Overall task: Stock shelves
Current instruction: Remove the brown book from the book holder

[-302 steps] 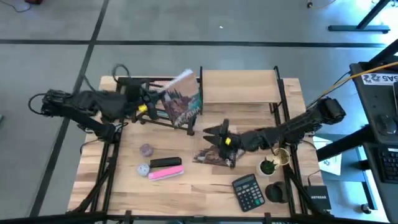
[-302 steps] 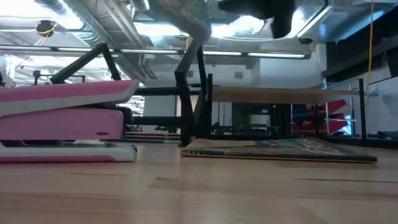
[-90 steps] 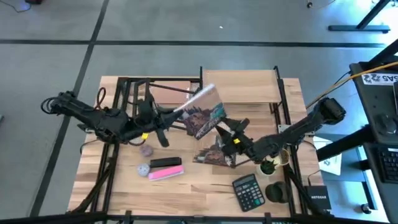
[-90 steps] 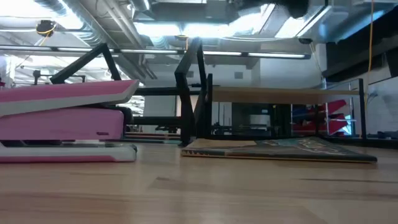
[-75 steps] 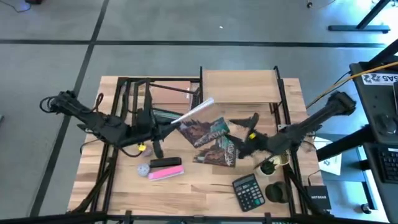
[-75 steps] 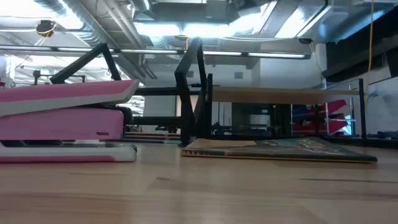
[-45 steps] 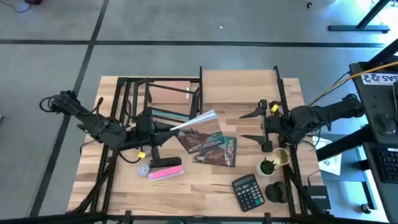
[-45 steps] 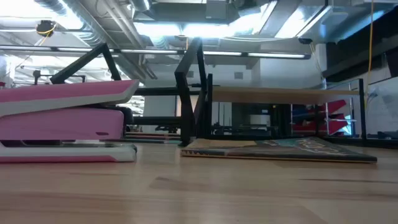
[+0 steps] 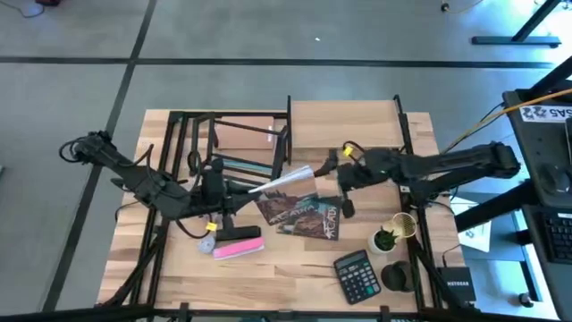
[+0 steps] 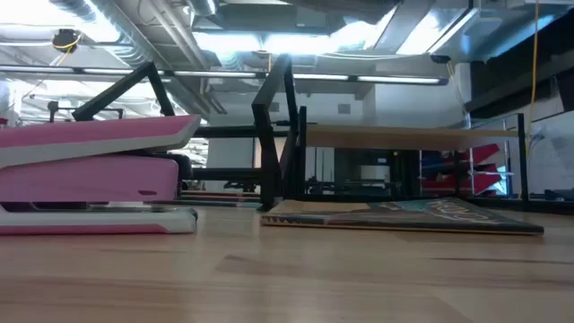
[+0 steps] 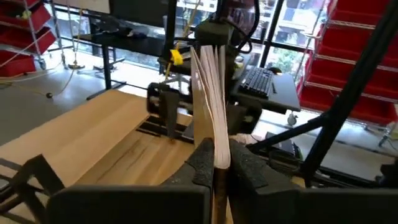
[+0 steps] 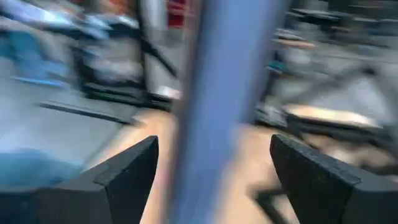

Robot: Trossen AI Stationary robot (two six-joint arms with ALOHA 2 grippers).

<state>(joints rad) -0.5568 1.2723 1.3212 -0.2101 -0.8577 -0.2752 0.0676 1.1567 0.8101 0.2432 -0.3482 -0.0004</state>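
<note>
The black rack (image 9: pixel 228 148) stands at the table's far left, the wooden shelf (image 9: pixel 344 125) beside it. Between them, just nearer, the left gripper (image 9: pixel 234 190) clamps a book (image 9: pixel 288 183) by its edge, while the right gripper (image 9: pixel 337 183) spreads its jaws at the book's other end. Next likely comes a handover, needing a squared grip.

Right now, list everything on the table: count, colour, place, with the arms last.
Wooden shelf: one, light boards on black posts, far right.
Black rack: one, far left.
Held book: one, white-edged, clamped upright at mid-table.
Flat book: one, teal and brown, table centre.
Stapler: one, pink and black, near left.
Calculator: one, black, near right.
Plant: one, green, right.
Left gripper: shut on the held book.
Right gripper: open, beside the held book's far end.
</note>
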